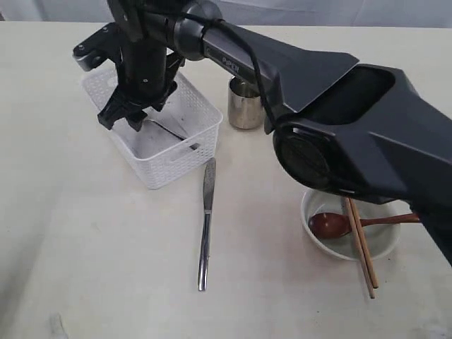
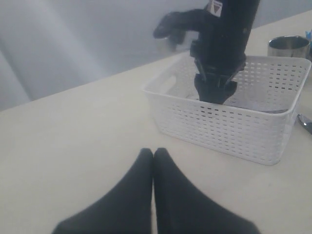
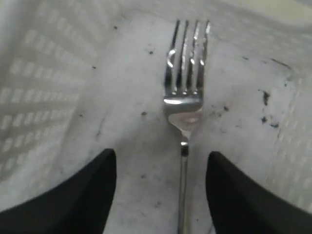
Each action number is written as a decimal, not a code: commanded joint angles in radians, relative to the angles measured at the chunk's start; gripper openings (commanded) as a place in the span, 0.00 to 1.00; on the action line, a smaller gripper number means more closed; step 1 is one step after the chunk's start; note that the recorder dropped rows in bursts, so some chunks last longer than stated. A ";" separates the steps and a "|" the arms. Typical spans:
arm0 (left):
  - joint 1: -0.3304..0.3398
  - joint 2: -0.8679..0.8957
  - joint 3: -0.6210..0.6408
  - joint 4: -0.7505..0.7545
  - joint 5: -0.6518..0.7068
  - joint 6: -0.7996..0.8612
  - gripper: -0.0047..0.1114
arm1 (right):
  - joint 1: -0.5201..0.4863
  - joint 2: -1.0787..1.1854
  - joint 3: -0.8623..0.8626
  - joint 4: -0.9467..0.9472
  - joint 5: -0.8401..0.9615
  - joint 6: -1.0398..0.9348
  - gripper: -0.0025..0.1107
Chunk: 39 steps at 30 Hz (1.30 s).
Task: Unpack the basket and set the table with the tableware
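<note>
The white basket (image 1: 169,168) (image 2: 234,134) stands at the back left of the table (image 1: 106,254). A steel fork (image 1: 167,128) (image 3: 185,87) lies on its floor. My right gripper (image 1: 131,117) (image 3: 162,158) reaches across into the basket and is open, its fingers on either side of the fork's handle without touching it. The left wrist view shows that gripper (image 2: 215,88) inside the basket. My left gripper (image 2: 153,154) is shut and empty over bare table near the basket. Other tableware is out on the table: a knife (image 1: 205,224), a steel cup (image 1: 244,104) and an off-white bowl (image 1: 374,244).
The bowl holds a reddish-brown spoon (image 1: 330,224), and brown chopsticks (image 1: 361,247) rest across its rim. The right arm's dark body (image 1: 339,120) spans the middle and right of the table. The cup (image 2: 287,46) stands just to the right of the basket.
</note>
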 commanded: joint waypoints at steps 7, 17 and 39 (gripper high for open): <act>-0.006 0.000 0.003 -0.006 0.001 -0.004 0.04 | -0.053 0.062 -0.005 0.096 0.010 0.039 0.40; -0.006 0.000 0.003 -0.006 0.001 -0.004 0.04 | -0.049 0.112 -0.005 0.207 0.010 0.031 0.39; -0.006 0.000 0.003 -0.006 0.001 -0.004 0.04 | 0.044 -0.063 -0.007 -0.005 0.010 0.134 0.39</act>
